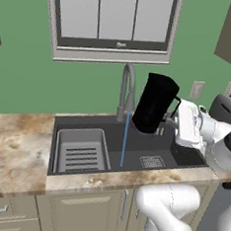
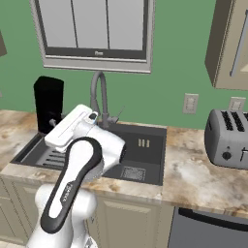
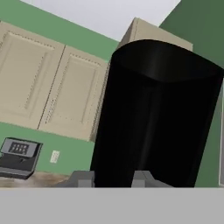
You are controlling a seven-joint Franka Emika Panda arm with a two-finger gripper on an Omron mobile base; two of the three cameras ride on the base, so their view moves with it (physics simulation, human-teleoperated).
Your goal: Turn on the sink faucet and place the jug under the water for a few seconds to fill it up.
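Note:
The black jug (image 1: pixel 155 103) hangs tilted above the sink (image 1: pixel 77 124), just right of the grey gooseneck faucet (image 1: pixel 126 88). My gripper (image 1: pixel 171 112) is shut on the jug's handle side. A thin blue stream of water (image 1: pixel 124 140) falls from the nozzle to the basin floor and passes just left of the jug's base, outside it. In the right base view the jug (image 2: pixel 48 104) stands left of the faucet (image 2: pixel 99 94), above my gripper (image 2: pixel 52 121). In the hand view the jug (image 3: pixel 157 118) looms right behind my fingertips (image 3: pixel 83 179).
The ribbed tray insert (image 1: pixel 82 151) takes up the sink's left half, and the drain grate (image 1: pixel 152 162) lies at the right. A silver toaster (image 2: pixel 227 138) stands on the counter (image 2: pixel 193 169) to the right. A window sits behind the faucet.

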